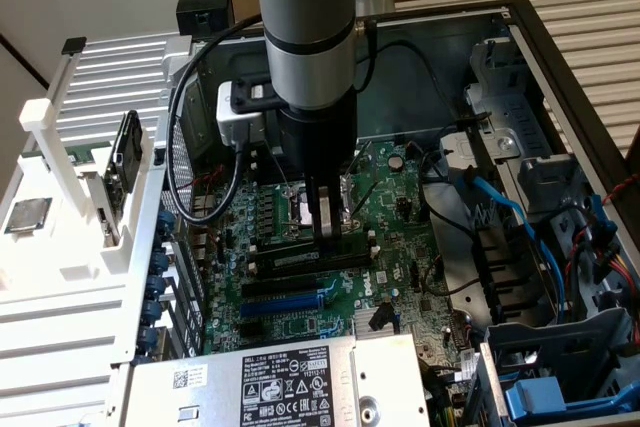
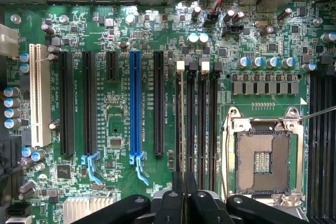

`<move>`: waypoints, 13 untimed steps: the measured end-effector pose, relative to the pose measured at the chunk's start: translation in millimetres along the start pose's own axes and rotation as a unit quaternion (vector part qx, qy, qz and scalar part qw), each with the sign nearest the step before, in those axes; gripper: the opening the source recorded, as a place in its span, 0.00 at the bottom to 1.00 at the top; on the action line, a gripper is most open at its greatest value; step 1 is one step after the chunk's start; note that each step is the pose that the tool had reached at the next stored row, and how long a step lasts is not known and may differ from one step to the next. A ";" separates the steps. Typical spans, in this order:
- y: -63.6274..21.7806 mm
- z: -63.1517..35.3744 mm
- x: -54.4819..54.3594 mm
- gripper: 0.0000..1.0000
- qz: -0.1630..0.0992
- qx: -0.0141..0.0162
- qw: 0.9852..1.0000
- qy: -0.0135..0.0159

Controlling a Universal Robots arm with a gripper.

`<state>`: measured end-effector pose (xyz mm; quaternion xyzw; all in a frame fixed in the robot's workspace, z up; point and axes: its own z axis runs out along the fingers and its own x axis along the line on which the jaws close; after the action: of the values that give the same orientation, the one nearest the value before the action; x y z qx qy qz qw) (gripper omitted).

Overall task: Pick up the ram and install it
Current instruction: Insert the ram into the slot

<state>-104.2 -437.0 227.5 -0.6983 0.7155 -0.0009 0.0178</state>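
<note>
**Green stick at the memory slots**

Green circuit-board ram (image 1: 305, 259) lies along the black memory slots (image 2: 197, 119) mid-motherboard (image 2: 121, 129) — beside the silver CPU socket (image 2: 262, 156). The black gripper (image 1: 325, 219) stands directly above it — fingers clenched together, touching its upper edge.

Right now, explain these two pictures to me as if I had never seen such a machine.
The grey column is a robot arm. It ends in a black claw, its grasping part. One picture is taken from a camera standing off to the side. The other comes from a camera on the arm's wrist, looking down past the claw.

Below it lies an opened computer case with its green circuit board. On the board are a blue slot, long black memory slots and an empty processor socket. A white rack stands at the exterior view's left.

The claw hangs just over the memory slots. Whether it holds anything cannot be told.
</note>
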 end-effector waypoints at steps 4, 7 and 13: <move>0.0 0.6 0.0 0.12 -0.001 0.000 1.000 0.000; 0.0 1.0 0.0 0.12 -0.001 0.000 1.000 0.001; 0.1 1.3 0.0 0.12 -0.002 0.000 1.000 0.003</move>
<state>-104.2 -437.0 226.2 -0.7001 0.7139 -0.0028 0.0159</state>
